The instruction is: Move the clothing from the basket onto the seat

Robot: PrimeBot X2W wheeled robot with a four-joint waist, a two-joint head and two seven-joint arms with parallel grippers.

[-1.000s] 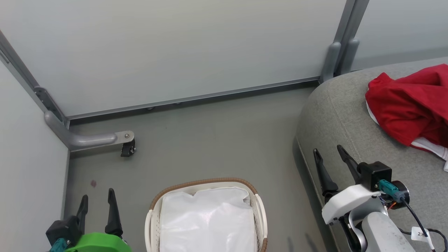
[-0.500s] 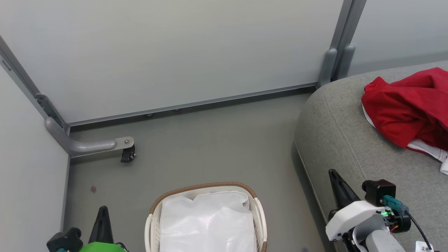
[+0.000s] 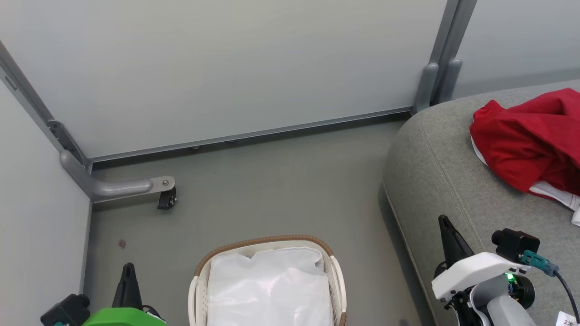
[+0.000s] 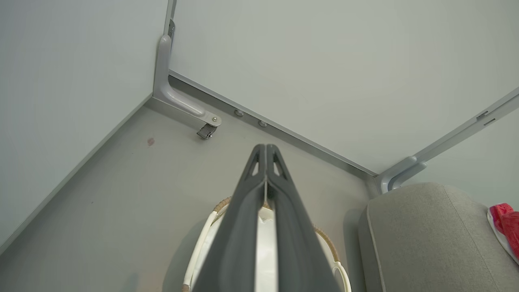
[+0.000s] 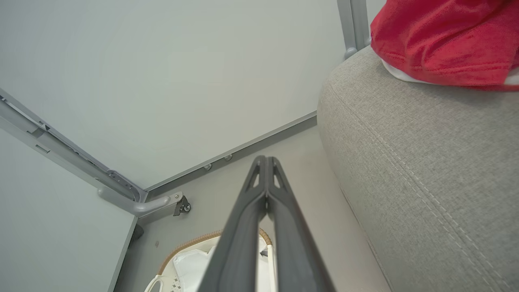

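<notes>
On the seat (image 3: 435, 181), clothing (image 3: 521, 145) heaped, basket (image 3: 265, 240) on floor (image 3: 272, 181), castor bracket (image 3: 131, 185) beyond

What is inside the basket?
Inside the basket lies the white fabric liner, puffed and crumpled. The red clothing lies over on the grey seat. Anything under the liner is covered, and the picture's edge cuts off the basket's near end.

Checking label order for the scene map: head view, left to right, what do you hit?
left gripper → basket → right gripper → clothing. The seat spans under the last two, so it is left out.
</notes>
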